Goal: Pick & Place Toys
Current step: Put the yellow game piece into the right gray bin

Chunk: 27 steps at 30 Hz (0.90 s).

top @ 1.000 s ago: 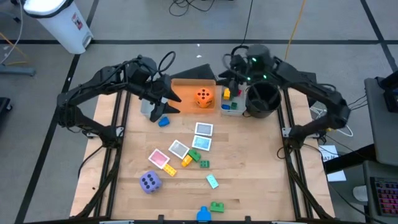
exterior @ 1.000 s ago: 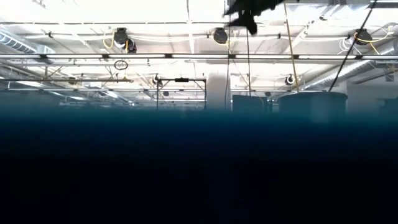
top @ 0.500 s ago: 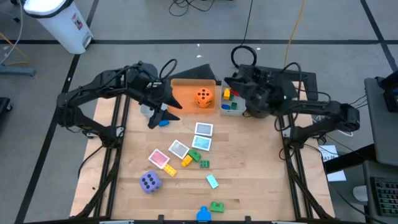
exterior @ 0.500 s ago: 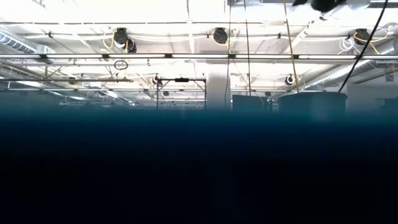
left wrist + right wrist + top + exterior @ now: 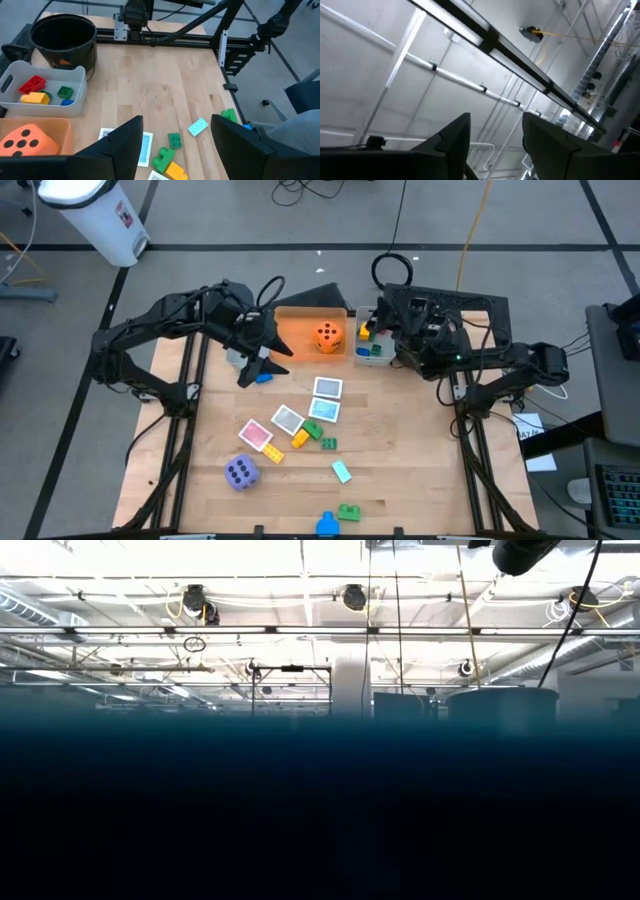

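While foam orange die (image 5: 327, 336) sits in bin, hard bricks (image 5: 167, 162) lie w/ flat cards (image 5: 327, 388).

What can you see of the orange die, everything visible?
The orange die is a soft-looking foam cube with dark round pips; its upward face shows five in the left wrist view. It sits upright inside the orange bin at the table's far edge, toward the bin's right end, resting on the bin floor. Nothing grips it: the left claw is off to its left, apart from it.
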### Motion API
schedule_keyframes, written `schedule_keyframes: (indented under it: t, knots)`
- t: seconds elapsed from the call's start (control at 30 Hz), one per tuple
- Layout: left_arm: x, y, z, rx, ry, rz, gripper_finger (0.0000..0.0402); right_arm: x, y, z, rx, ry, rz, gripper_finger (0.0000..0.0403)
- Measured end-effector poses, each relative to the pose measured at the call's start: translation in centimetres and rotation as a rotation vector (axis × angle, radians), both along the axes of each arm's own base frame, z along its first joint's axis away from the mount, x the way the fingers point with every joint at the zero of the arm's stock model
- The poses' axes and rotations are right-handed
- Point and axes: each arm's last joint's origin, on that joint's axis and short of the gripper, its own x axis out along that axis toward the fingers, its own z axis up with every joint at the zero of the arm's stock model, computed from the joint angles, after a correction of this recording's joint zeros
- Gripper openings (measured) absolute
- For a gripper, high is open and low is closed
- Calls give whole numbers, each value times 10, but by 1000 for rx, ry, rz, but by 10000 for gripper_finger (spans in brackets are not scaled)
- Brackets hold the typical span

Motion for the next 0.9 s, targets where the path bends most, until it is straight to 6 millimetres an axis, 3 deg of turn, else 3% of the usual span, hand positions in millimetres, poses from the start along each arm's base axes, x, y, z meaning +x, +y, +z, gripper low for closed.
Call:
schedule_keyframes:
  t: [0.3, 0.5, 0.7, 0.9]
  knots:
    - [2, -15, 0, -3, 2, -53, 241, 1, -1, -1, 22, 1, 2, 169]
    - [2, -21, 0, 4, 19, 9, 241, 3, -1, -2, -6, 39, -55, 169]
    - [3, -30, -1, -18, 38, 76, 241, 23, 12, -7, -183, 309, -93, 169]
    - [6, -42, -3, -53, 58, 157, 241, 55, 34, 3, -513, 799, -1, 169]
